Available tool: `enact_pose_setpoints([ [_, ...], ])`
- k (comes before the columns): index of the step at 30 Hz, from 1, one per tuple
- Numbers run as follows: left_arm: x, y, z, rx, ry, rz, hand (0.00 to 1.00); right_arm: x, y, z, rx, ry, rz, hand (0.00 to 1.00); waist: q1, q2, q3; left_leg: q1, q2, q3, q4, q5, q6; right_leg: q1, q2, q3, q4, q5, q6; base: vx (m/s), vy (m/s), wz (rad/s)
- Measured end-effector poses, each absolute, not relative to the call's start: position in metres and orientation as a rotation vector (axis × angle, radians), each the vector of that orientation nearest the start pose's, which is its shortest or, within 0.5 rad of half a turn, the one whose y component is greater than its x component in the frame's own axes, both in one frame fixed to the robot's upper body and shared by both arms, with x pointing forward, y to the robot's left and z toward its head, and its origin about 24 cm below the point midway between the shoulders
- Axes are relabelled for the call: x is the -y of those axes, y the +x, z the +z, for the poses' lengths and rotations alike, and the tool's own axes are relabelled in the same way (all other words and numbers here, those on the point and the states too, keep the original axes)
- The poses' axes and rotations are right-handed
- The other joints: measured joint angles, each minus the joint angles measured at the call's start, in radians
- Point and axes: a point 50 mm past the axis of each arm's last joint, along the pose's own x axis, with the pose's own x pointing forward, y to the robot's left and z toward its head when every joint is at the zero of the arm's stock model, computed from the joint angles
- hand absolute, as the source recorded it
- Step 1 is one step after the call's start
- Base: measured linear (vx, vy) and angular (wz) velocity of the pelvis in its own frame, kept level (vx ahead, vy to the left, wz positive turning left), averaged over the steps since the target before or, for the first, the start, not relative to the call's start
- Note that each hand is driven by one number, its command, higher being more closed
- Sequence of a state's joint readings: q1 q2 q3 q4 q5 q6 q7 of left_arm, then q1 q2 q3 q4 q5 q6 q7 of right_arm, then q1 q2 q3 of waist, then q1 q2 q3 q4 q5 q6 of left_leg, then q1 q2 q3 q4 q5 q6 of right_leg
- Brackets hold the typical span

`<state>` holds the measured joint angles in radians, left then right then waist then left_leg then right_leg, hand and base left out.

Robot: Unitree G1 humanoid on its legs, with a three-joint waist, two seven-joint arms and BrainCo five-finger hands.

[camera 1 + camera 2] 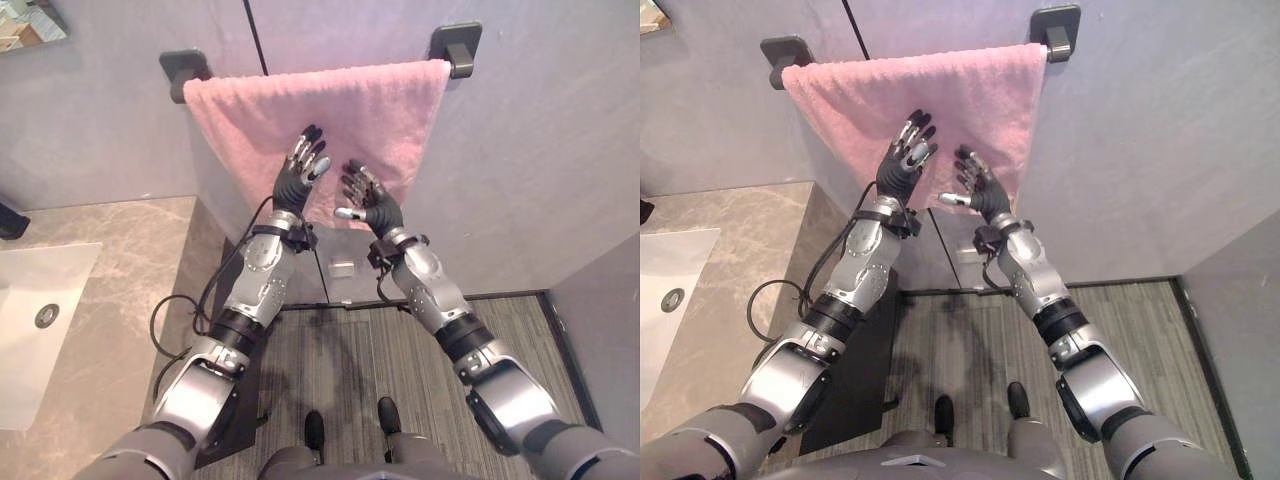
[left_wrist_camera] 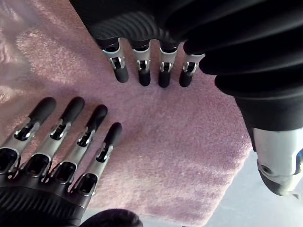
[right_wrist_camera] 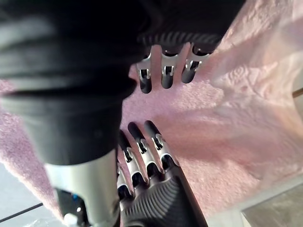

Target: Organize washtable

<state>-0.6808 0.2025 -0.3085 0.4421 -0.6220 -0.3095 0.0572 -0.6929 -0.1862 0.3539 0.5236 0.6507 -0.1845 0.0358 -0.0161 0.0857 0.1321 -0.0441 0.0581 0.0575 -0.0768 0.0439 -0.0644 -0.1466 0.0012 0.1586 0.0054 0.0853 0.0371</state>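
I list left hand [image 1: 297, 180] and right hand [image 1: 372, 205], fingers straight and empty, before the pink towel [image 1: 340, 105]; eye views add the sink [image 1: 20, 300], wrist views its pile.

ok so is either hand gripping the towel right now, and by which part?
Nothing is held. Left hand and right hand are both open, fingers straight, raised before the lower half of the pink towel; contact with the cloth cannot be told.

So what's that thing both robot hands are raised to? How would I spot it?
Find the grey wall right of the marble counter. Between two black brackets hangs a pink towel, the only soft, coloured thing there, with the left hand and right hand open before it.
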Motion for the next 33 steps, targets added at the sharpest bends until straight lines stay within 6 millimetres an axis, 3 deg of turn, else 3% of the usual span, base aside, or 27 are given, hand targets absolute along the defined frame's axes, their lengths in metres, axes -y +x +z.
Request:
enact_pose_setpoints([
  [7, -0.098, 0.364, 0.181, 0.437, -0.338, -0.256, 0.00, 0.098, 0.377, 0.154, 0.236, 0.330, 0.277, 0.00, -0.002, 0.006, 0.024, -0.018, -0.002, -0.006, -0.008, 0.014, -0.003, -0.028, -0.002, -0.005, 0.004, 0.004, 0.000, 0.00, 0.002, 0.02],
  [9, -0.104, 0.366, 0.183, 0.444, -0.350, -0.228, 0.00, 0.111, 0.381, 0.160, 0.250, 0.349, 0.230, 0.00, -0.002, 0.010, 0.030, -0.018, -0.002, -0.006, -0.008, 0.014, -0.003, -0.028, -0.002, -0.006, 0.004, 0.004, 0.000, 0.00, 0.000, 0.00],
  [11, -0.116, 0.367, 0.186, 0.456, -0.376, -0.185, 0.00, 0.145, 0.391, 0.182, 0.305, 0.362, 0.119, 0.00, 0.000, 0.011, 0.045, -0.019, -0.003, -0.007, -0.008, 0.016, -0.003, -0.029, -0.002, -0.006, 0.006, 0.005, 0.000, 0.00, 0.000, 0.00],
  [14, -0.131, 0.366, 0.178, 0.451, -0.396, -0.127, 0.00, 0.174, 0.388, 0.192, 0.367, 0.428, 0.015, 0.00, -0.004, 0.015, 0.047, -0.019, -0.003, -0.001, -0.011, 0.015, -0.003, -0.034, -0.002, 0.001, 0.006, 0.005, 0.000, 0.01, 0.001, -0.07],
  [16, -0.139, 0.364, 0.172, 0.443, -0.407, -0.096, 0.00, 0.180, 0.387, 0.191, 0.375, 0.443, -0.014, 0.00, -0.007, 0.018, 0.050, -0.019, -0.003, 0.010, -0.013, 0.015, -0.003, -0.040, 0.001, 0.013, 0.007, 0.006, 0.001, 0.01, 0.002, -0.18],
  [20, -0.167, 0.354, 0.132, 0.351, -0.421, 0.024, 0.00, 0.203, 0.377, 0.174, 0.370, 0.465, -0.093, 0.00, -0.021, 0.029, 0.056, -0.016, -0.001, 0.021, -0.013, 0.015, -0.003, -0.043, 0.004, 0.023, 0.010, 0.006, 0.001, 0.01, -0.004, -0.09],
  [24, -0.205, 0.327, 0.073, 0.201, -0.433, 0.199, 0.00, 0.236, 0.345, 0.149, 0.396, 0.469, -0.181, 0.00, -0.027, 0.029, 0.056, -0.013, 0.002, 0.026, -0.013, 0.012, -0.002, -0.043, 0.011, 0.030, 0.011, 0.006, 0.001, 0.00, -0.006, -0.03],
  [26, -0.218, 0.314, 0.054, 0.144, -0.433, 0.260, 0.00, 0.248, 0.334, 0.134, 0.378, 0.469, -0.225, 0.00, -0.027, 0.029, 0.056, -0.009, 0.003, 0.036, -0.013, 0.011, 0.000, -0.043, 0.012, 0.040, 0.011, 0.006, 0.000, -0.01, 0.001, -0.13],
  [30, -0.228, 0.290, 0.023, 0.053, -0.416, 0.329, 0.00, 0.270, 0.309, 0.099, 0.298, 0.465, -0.332, 0.00, -0.028, 0.029, 0.056, 0.000, 0.003, 0.045, -0.013, 0.007, 0.003, -0.031, 0.012, 0.048, 0.009, 0.007, 0.002, -0.03, 0.013, -0.07],
  [31, -0.230, 0.277, 0.001, -0.035, -0.392, 0.349, 0.00, 0.276, 0.296, 0.079, 0.248, 0.465, -0.379, 0.00, -0.030, 0.029, 0.056, 0.009, 0.003, 0.046, -0.011, 0.000, 0.003, -0.019, 0.012, 0.047, 0.005, 0.006, 0.002, 0.00, 0.000, 0.00],
  [33, -0.230, 0.265, -0.020, -0.129, -0.373, 0.370, 0.00, 0.277, 0.285, 0.062, 0.195, 0.447, -0.405, 0.00, -0.031, 0.029, 0.056, 0.016, 0.004, 0.048, -0.010, -0.003, 0.000, -0.013, 0.012, 0.047, 0.002, 0.006, 0.002, 0.00, 0.000, 0.00],
])
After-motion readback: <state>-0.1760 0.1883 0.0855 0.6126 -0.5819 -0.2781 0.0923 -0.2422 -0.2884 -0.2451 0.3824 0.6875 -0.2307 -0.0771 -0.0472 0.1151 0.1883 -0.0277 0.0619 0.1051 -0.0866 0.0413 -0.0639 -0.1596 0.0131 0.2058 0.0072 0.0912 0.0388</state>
